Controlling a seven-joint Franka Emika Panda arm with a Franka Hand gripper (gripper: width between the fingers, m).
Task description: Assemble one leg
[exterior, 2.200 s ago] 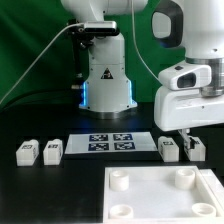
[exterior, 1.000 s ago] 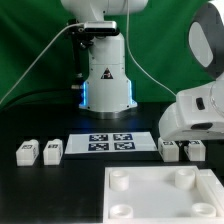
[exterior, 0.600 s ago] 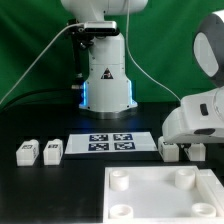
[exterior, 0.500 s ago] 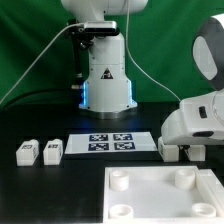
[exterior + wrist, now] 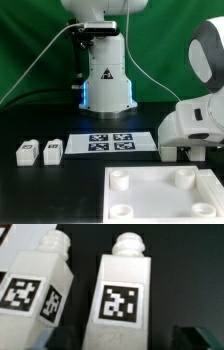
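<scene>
Four legs lie on the black table. Two are at the exterior view's left (image 5: 27,152) (image 5: 52,149), and two at the right, under the arm's white hand (image 5: 196,124), which hides most of them. In the wrist view these two lie side by side, tags up, pegs pointing away. My gripper (image 5: 125,340) is open and low over the rightmost leg (image 5: 125,291). One dark finger (image 5: 62,335) is in the gap toward the neighbouring leg (image 5: 35,283). The other finger (image 5: 198,339) stands clear on the far side. Nothing is gripped.
The marker board (image 5: 110,143) lies between the two leg pairs. The large white tray-like piece with round sockets (image 5: 150,200) fills the front right. The robot base (image 5: 107,75) stands behind, with a cable at the left.
The hand has come down and shifted toward the exterior view's left, settling over the two right legs. The legs and the other parts have not moved.
</scene>
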